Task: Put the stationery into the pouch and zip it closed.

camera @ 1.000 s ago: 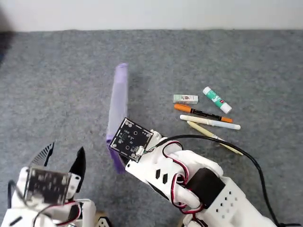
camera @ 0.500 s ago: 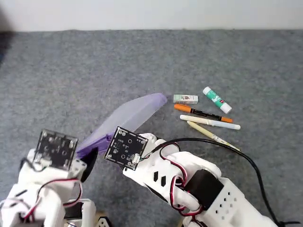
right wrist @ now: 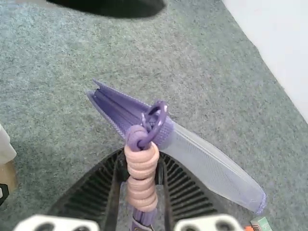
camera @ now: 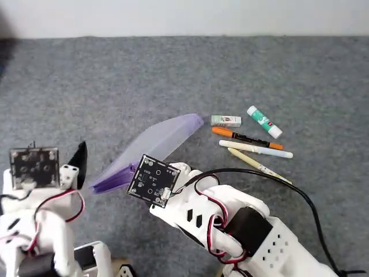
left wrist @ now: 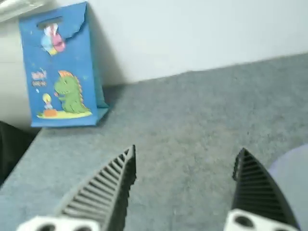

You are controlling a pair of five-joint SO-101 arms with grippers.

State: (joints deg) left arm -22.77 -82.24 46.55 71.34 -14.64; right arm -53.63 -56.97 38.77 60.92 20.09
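While the right hand (right wrist: 139, 166) is clamped on the zip end of the purple pouch (camera: 158, 144), a pink coiled pull (right wrist: 141, 168) hooked to the zip tab lies between its two black fingers. From that grip the pouch runs at a slant over the grey table (camera: 86, 81), and its far corner lies just beside a small green-and-white box (camera: 225, 120). The mouth of the pouch (right wrist: 113, 108) near the grip looks slightly parted along the zip. The stationery is on the table, outside the pouch, in a loose cluster: the box, a white glue stick (camera: 264, 122) with green print just beside it, and nearer the arms an orange pen (camera: 247, 138), a white pen (camera: 255, 149) and a pale yellow pencil (camera: 259, 167), lying roughly side by side. The left hand (left wrist: 185, 159) is spread wide and holds nothing; it hangs above bare table, apart from the pouch, whose pale edge shows beside one finger (left wrist: 255, 183). A blue paper bag (left wrist: 60, 72) with a dinosaur picture stands against the white wall beyond the table's far edge.
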